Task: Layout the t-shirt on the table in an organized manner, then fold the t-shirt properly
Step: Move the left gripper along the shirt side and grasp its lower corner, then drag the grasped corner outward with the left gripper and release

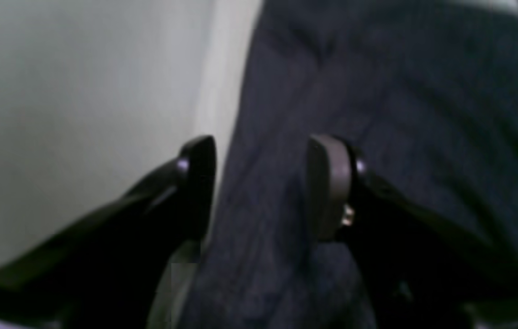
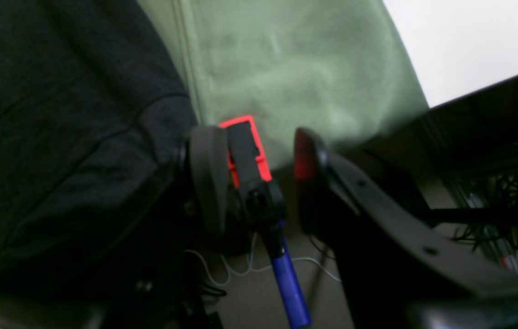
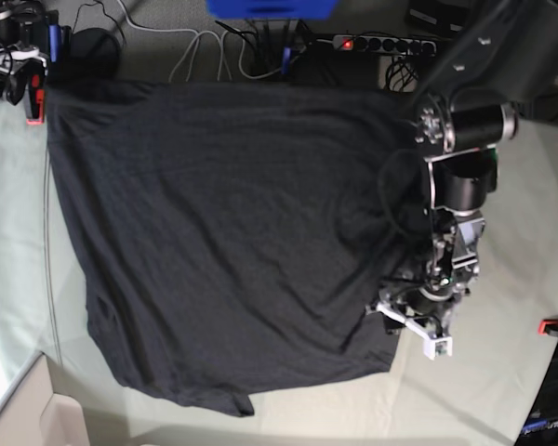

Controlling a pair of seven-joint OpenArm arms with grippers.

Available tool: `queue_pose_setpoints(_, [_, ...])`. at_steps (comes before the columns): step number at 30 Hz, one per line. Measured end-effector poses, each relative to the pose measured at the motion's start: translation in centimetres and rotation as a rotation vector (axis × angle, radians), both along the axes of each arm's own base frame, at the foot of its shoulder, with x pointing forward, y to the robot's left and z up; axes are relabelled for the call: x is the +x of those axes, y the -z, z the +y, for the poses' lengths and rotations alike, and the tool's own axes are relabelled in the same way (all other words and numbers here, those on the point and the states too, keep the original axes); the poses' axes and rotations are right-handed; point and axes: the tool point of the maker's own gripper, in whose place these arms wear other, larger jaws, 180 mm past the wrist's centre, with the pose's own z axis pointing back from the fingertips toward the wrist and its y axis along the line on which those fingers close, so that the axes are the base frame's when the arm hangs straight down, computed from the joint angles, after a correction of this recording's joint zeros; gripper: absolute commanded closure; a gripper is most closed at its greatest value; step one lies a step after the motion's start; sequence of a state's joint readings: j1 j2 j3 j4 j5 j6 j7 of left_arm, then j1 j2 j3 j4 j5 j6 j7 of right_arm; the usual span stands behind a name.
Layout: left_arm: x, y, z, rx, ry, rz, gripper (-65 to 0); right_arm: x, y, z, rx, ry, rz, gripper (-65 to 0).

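1. T-shirt [image 3: 223,242] — dark, spread wide and mostly flat across the table [image 3: 502,372], with creases near its right edge in the base view.
2. Left gripper [image 1: 261,187] sits at that edge, jaws apart, one finger over bare table, the other over the fabric; nothing held.
3. Right gripper [image 2: 254,178] — jaws apart and empty, at the table's corner beside a red clamp [image 2: 245,146] with a blue handle.

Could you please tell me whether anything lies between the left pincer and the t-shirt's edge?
Nothing visible does: the left pincer stands open straddling the t-shirt edge, one finger over the table, the other over fabric.
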State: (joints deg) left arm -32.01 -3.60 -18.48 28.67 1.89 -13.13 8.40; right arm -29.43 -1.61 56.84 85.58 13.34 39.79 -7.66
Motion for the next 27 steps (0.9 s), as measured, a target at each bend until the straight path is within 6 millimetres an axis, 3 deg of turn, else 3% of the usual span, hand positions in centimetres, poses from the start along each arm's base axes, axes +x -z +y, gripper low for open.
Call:
queue_pose_setpoints(6, [-1.7,2.2,-0.5,-0.009,0.009,0.065,-31.7,0.0,0.0,0.0,0.0,0.0,0.001,-24.8])
queue_pose_setpoints(10, [-1.5,2.0,-0.6,-0.011,0.009,0.057,-30.9,0.0,0.0,0.0,0.0,0.0,-0.001,-24.8])
queue_pose_setpoints(12, [-1.5,2.1,-0.6,-0.005,0.013,0.059,-25.9,0.1,0.0,0.0,0.0,0.0,-0.001,-24.8])
queue_pose_setpoints(17, [-1.5,2.1,-0.6,-0.006,0.012,0.06,-0.2,0.2,0.0,0.0,0.0,0.0,-0.006,-24.8])
queue_pose_setpoints(27, [-1.5,2.0,-0.5,-0.007,0.009,0.058,-0.2,0.2,0.0,0.0,0.0,0.0,-0.005,-24.8])
